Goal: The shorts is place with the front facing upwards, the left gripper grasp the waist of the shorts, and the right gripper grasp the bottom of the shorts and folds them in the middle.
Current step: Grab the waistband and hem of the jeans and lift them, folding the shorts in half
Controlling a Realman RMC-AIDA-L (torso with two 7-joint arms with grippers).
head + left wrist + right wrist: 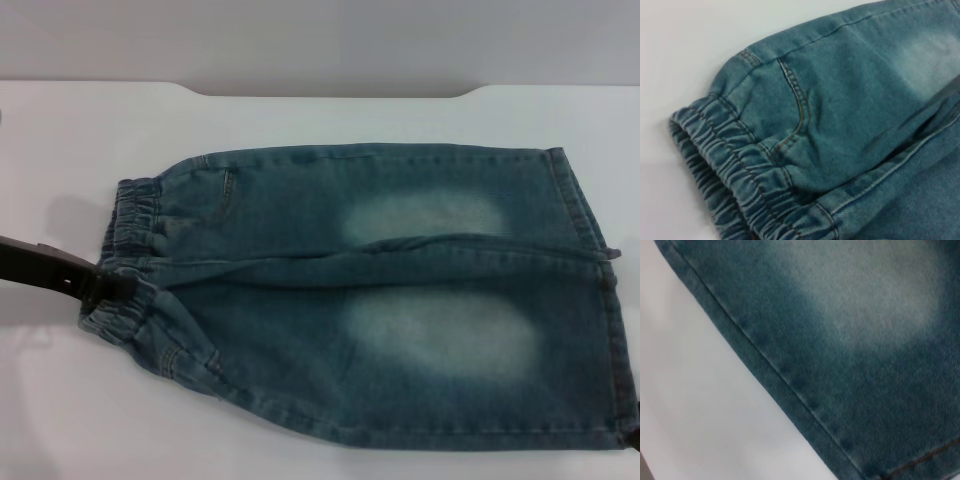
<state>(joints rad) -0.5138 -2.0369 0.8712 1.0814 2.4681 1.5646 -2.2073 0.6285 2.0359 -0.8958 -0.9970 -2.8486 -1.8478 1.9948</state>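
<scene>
Plainly, a white table [60, 400] is taking up nearly the whole scene, its far edge cut with a shallow notch, and a grey wall [320, 40] is standing behind it. No containers are showing anywhere. The shorts [380, 300] are lying flat on the table, spread sideways, with the waist [130, 260] pointing toward the robot's left and the bottom of the shorts [590, 290] reaching toward its right. Two pale faded patches are showing on the legs, one on each, and a curved pocket seam [799, 107] is sitting just beside the gathered band. The left gripper [95, 283] is coming in low from the left edge and touching the ruffled band about midway along it; its fingers are lying against or under the cloth, so I cannot tell how far apart they are or whether they are holding denim. The right gripper is barely appearing; only its dark edge is peeking in at the lower right corner by the hem, its fingers out of view. A stitched side edge is running across the right wrist view over bare table.
</scene>
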